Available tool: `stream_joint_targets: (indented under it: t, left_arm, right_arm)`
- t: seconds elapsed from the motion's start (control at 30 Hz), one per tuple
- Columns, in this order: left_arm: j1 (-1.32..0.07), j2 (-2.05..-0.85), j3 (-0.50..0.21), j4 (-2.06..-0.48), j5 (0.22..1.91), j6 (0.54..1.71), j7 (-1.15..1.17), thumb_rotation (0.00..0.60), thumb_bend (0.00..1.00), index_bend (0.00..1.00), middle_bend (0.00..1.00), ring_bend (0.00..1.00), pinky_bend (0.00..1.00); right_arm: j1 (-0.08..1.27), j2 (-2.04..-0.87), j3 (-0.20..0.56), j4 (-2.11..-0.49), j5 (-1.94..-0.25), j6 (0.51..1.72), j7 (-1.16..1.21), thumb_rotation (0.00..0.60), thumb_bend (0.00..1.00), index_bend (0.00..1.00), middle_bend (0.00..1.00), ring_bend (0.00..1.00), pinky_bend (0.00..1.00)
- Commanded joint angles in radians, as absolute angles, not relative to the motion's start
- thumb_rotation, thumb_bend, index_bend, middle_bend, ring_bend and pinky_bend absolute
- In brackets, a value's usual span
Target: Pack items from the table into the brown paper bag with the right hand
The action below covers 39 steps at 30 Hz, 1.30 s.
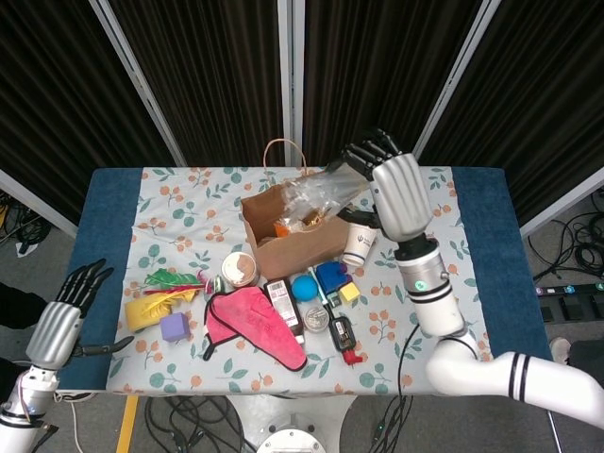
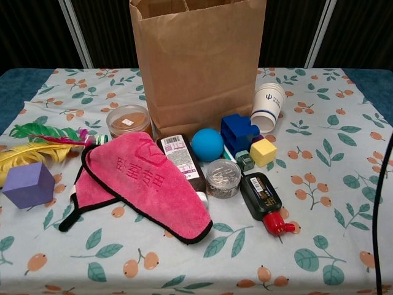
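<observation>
R hand (image 1: 382,175) grips clear plastic bag (image 1: 316,193) above brown paper bag (image 1: 294,233); L hand (image 1: 58,326) open, empty.

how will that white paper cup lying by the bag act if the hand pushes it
The paper cup lies on its side beside the brown bag, so it would probably roll, curving because it tapers. It looks empty and thin-walled, so likely light and easy to crush.

Your crinkly clear plastic bag (image 1: 316,192) is tilted over the open top of the upright brown paper bag (image 1: 300,241), mid-table toward the far side.
</observation>
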State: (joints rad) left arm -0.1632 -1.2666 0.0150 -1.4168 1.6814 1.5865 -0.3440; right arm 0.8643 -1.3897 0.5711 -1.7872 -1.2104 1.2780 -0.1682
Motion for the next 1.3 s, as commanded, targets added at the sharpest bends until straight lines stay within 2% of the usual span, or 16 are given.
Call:
stream_joint_targets:
  t: [0.03,0.17,0.3,0.47,0.57,0.67,0.7,0.73,0.8,0.9,1.1,1.3]
  left_arm:
    - [-0.164,-1.267,0.012,-1.414,1.677,1.584,-0.346,0.338,0.0,0.06,0.07,0.03,0.07]
    - [-0.164,-1.266,0.01,-1.404,1.671,1.583,-0.354,0.34,0.0,0.06,0.07,0.03,0.07]
    - [-0.161,-1.261,0.008,-1.396,1.664,1.585,-0.366,0.341,0.0,0.06,0.07,0.03,0.07]
    - [-0.16,-1.256,0.004,-1.389,1.657,1.586,-0.381,0.341,0.0,0.06,0.07,0.03,0.07]
    - [-0.162,-1.259,0.005,-1.386,1.659,1.584,-0.384,0.34,0.0,0.06,0.07,0.03,0.07]
    - [-0.163,-1.263,0.008,-1.384,1.666,1.584,-0.384,0.341,0.0,0.06,0.07,0.03,0.07]
    - [-0.163,-1.264,0.008,-1.385,1.669,1.586,-0.383,0.341,0.0,0.06,0.07,0.03,0.07]
    - [-0.163,-1.265,0.008,-1.384,1.67,1.587,-0.382,0.341,0.0,0.06,0.07,0.03,0.07]
    - [-0.161,-1.264,0.007,-1.386,1.669,1.591,-0.381,0.341,0.0,0.06,0.07,0.03,0.07]
    - [-0.161,-1.26,0.005,-1.39,1.667,1.592,-0.379,0.343,0.0,0.06,0.07,0.03,0.07]
    - [-0.161,-1.26,0.007,-1.4,1.672,1.594,-0.375,0.341,0.0,0.06,0.07,0.03,0.07]
    - [-0.165,-1.267,0.01,-1.404,1.679,1.59,-0.377,0.343,0.0,0.06,0.07,0.03,0.07]
  right_arm:
    - [0.978,-1.539,0.65,-1.794,-1.037,1.259,-0.115,0.6,0.19,0.62,0.57,0.43,0.24]
    - [1.03,-1.649,0.669,-1.749,-0.932,1.258,-0.062,0.6,0.19,0.62,0.57,0.43,0.24]
    - [1.052,-1.708,0.663,-1.689,-0.895,1.26,-0.041,0.6,0.19,0.62,0.57,0.43,0.24]
    - [1.051,-1.732,0.651,-1.645,-0.883,1.266,-0.036,0.6,0.19,0.62,0.56,0.43,0.24]
    - [1.042,-1.723,0.644,-1.641,-0.879,1.254,-0.036,0.6,0.17,0.59,0.54,0.4,0.22]
    - [1.029,-1.698,0.639,-1.656,-0.849,1.202,-0.024,0.6,0.05,0.39,0.41,0.25,0.12]
    - [1.021,-1.683,0.638,-1.669,-0.832,1.175,-0.014,0.6,0.02,0.28,0.34,0.17,0.07]
    - [1.015,-1.671,0.637,-1.677,-0.825,1.159,-0.008,0.6,0.0,0.16,0.26,0.09,0.03]
    - [1.006,-1.649,0.636,-1.686,-0.833,1.141,0.002,0.6,0.0,0.04,0.18,0.02,0.0]
    - [0.992,-1.629,0.639,-1.693,-0.855,1.146,0.018,0.6,0.0,0.0,0.15,0.0,0.0]
    - [0.934,-1.556,0.63,-1.748,-0.974,1.205,0.037,0.6,0.0,0.0,0.15,0.0,0.0]
    - [0.82,-1.388,0.557,-1.769,-1.171,1.321,-0.105,0.6,0.0,0.0,0.16,0.0,0.0]
